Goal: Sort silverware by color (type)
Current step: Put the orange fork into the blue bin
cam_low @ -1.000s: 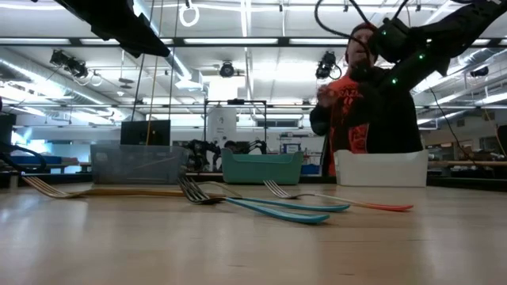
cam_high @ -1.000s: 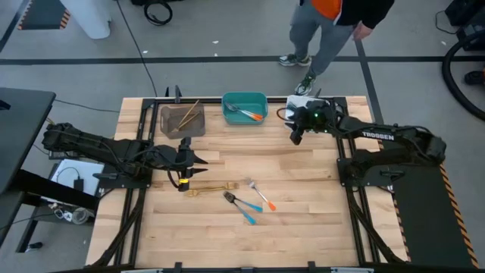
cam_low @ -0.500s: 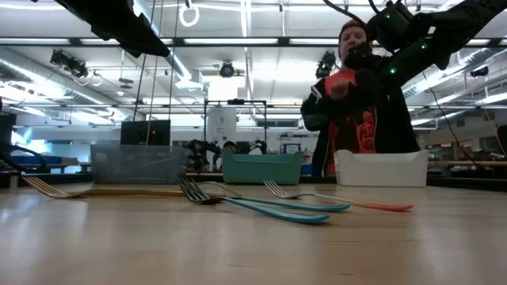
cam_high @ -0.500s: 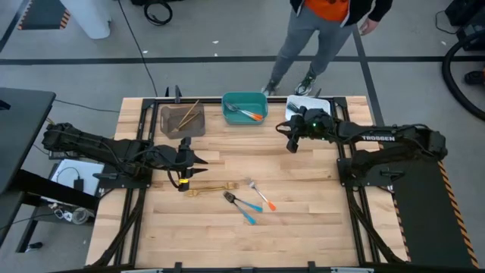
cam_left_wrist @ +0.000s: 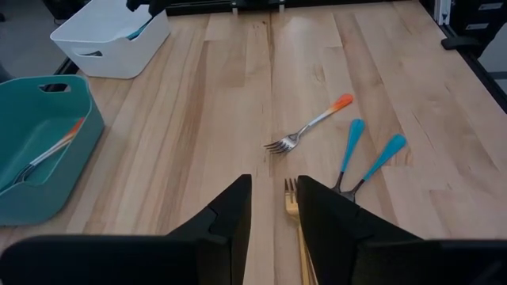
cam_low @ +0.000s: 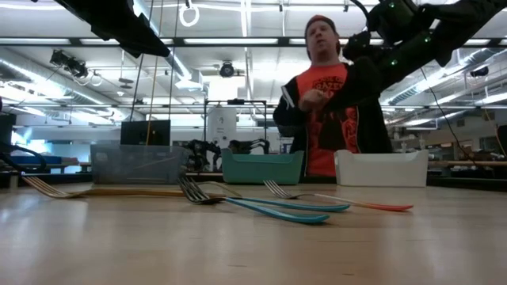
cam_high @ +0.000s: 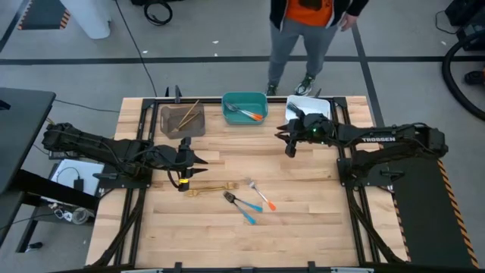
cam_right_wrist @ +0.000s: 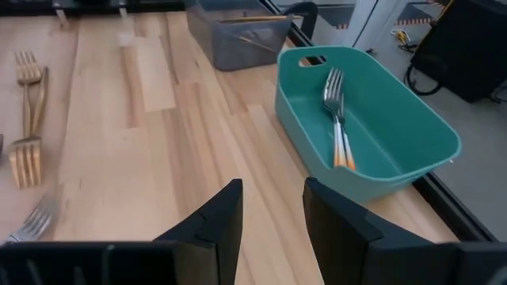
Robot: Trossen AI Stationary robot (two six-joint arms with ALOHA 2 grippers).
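On the table's middle lie two gold forks (cam_high: 208,189), an orange-handled fork (cam_high: 261,196) and two blue-handled forks (cam_high: 240,207), all flat on the wood. In the left wrist view they show as gold (cam_left_wrist: 293,198), orange (cam_left_wrist: 310,125) and blue (cam_left_wrist: 350,149). My left gripper (cam_high: 198,165) hovers open high above the gold forks, touching nothing. My right gripper (cam_high: 286,144) is open in the air, near the far right part of the table. The teal bin (cam_right_wrist: 412,170) holds orange-handled forks (cam_right_wrist: 337,119).
Three bins stand along the far edge: a grey one (cam_high: 182,129) with gold pieces, the teal one (cam_high: 244,98), and a white one (cam_high: 318,102) partly under the right arm. A person stands behind the far edge (cam_high: 303,23). Bare wood lies near and right.
My right gripper has moved from beside the white bin a little toward the table's near edge and left, staying open. The person behind the far edge has walked toward the left. The left arm and the silverware have kept still.
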